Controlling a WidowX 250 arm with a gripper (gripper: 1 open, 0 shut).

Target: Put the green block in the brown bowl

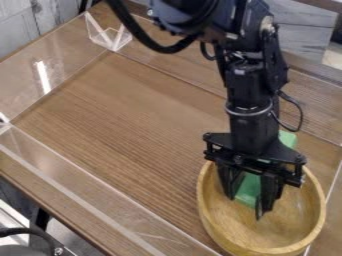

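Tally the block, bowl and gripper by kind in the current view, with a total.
Green block: 1, partly hidden, counting both green patches around the gripper as one block
Brown bowl: 1
Gripper: 1
Total: 3

Free: wooden tabletop (120, 120), left of bowl (247, 238) — wide | Blocked: bowl's far side — by black arm (247, 90)
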